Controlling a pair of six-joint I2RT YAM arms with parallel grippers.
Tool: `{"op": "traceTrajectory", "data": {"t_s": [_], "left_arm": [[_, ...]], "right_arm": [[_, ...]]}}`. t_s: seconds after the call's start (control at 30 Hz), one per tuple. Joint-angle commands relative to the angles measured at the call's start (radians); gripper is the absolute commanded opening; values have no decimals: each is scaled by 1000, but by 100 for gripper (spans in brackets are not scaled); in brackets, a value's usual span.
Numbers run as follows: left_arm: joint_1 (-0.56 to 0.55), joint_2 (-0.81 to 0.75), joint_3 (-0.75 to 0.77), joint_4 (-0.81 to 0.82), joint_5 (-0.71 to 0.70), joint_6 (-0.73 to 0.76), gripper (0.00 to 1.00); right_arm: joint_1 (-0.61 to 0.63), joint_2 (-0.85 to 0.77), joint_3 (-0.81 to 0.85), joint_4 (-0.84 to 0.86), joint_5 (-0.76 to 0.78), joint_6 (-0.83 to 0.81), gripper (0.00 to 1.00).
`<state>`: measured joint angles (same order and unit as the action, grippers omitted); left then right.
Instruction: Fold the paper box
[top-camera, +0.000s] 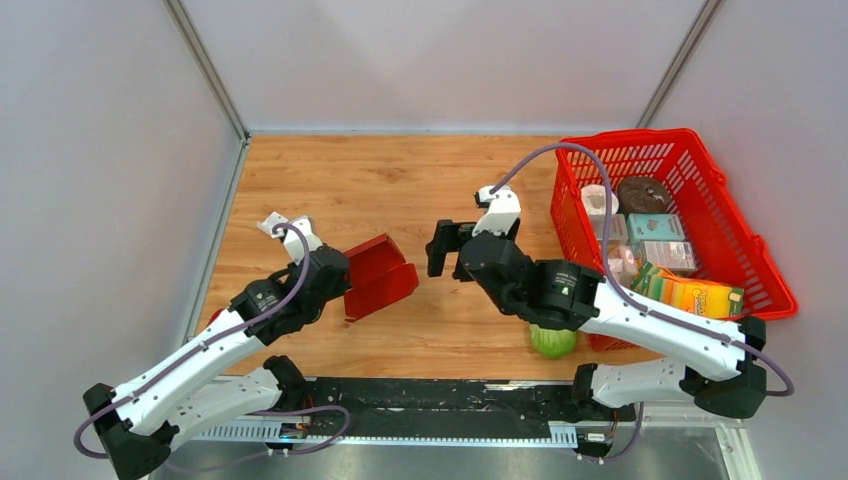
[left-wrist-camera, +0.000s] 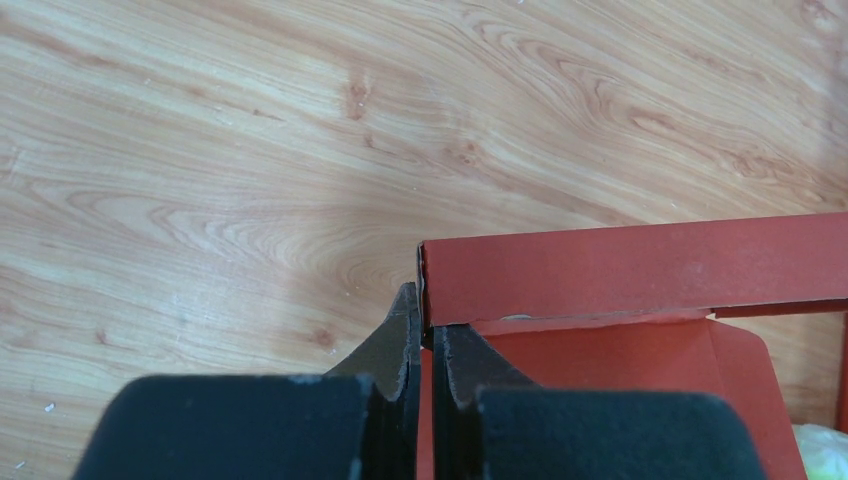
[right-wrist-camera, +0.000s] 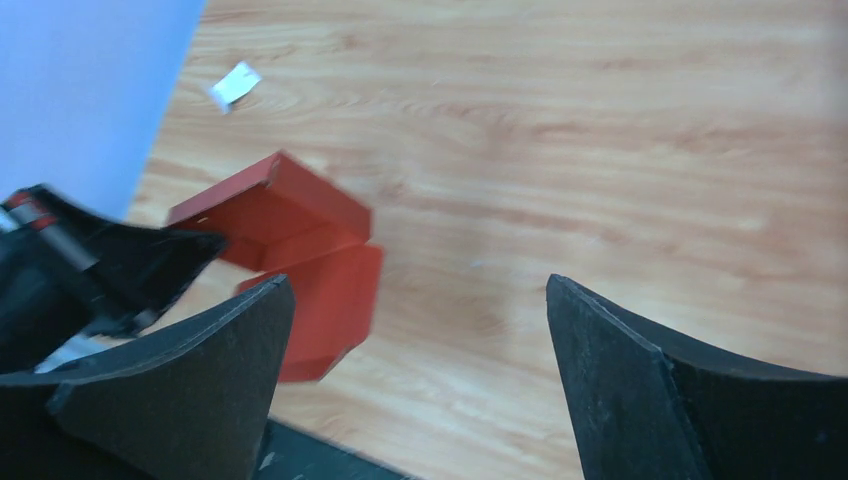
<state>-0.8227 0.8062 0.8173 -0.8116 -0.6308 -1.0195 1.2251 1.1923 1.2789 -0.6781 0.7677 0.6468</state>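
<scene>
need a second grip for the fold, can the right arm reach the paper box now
Probably yes. The right gripper is open and faces the paper box, with only table between them; the left gripper pinches its opposite edge.

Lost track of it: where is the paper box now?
Top view: the paper box is left of centre over the table, its edge pinched by the left gripper.

White-black arms (top-camera: 190, 360), perhaps lilac cables (top-camera: 557, 146)

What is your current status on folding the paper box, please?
Left gripper shut on edge of dark red thin cardboard box. Right gripper open, clear of it. Box partly folded. Only wooden table between them.
</scene>
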Motion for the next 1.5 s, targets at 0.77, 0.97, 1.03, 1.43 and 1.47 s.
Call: {"op": "traceTrajectory", "data": {"t_s": [0.77, 0.97, 1.03, 1.43, 1.47], "left_arm": [[-1, -113, -72, 37, -43, -117, 0], [-1, -160, -109, 80, -32, -93, 2], [-3, -182, -125, 112, -23, -74, 11], [-1, -381, -237, 181, 173, 83, 58], [-1, -406, -245, 174, 207, 99, 62]], "right_arm": [[2, 276, -133, 356, -424, 600, 65], [-10, 267, -150, 347, -400, 669, 49], [-19, 260, -162, 348, -401, 688, 44], [-99, 216, -184, 289, -355, 665, 21], [-114, 213, -185, 275, -366, 645, 13]]}}
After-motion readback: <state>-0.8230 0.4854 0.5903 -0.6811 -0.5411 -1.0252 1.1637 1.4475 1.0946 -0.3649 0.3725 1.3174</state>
